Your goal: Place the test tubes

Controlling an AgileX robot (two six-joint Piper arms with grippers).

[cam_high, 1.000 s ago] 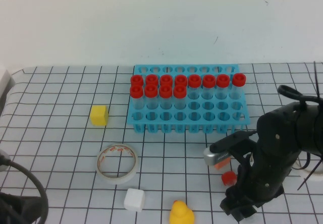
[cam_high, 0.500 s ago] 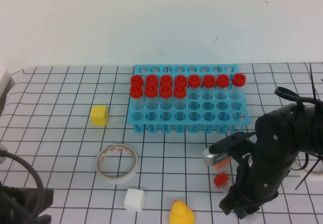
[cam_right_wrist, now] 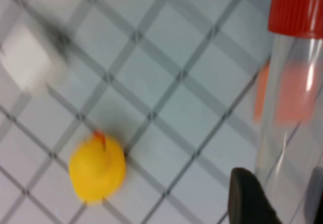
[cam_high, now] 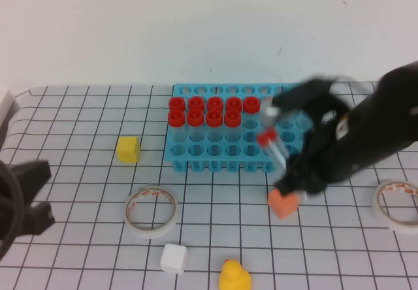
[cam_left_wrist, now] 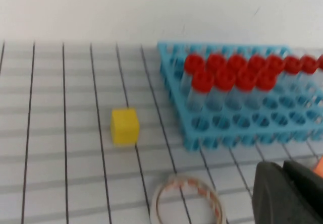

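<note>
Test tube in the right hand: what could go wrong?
The right hand, by the rack's right end, holds the test tube tilted; it could miss a hole or knock the capped tubes. If it slips, it may hit the orange block. The left hand is moving, shut, far left.

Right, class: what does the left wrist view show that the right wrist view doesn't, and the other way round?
Only left wrist: the blue rack with its capped tubes, the yellow cube, a tape roll, and the shut left gripper at the table's near left. Only right wrist: the right gripper, in front of the rack, clamping a test tube, plus the yellow duck and white cube. Both: the gridded table.
</note>
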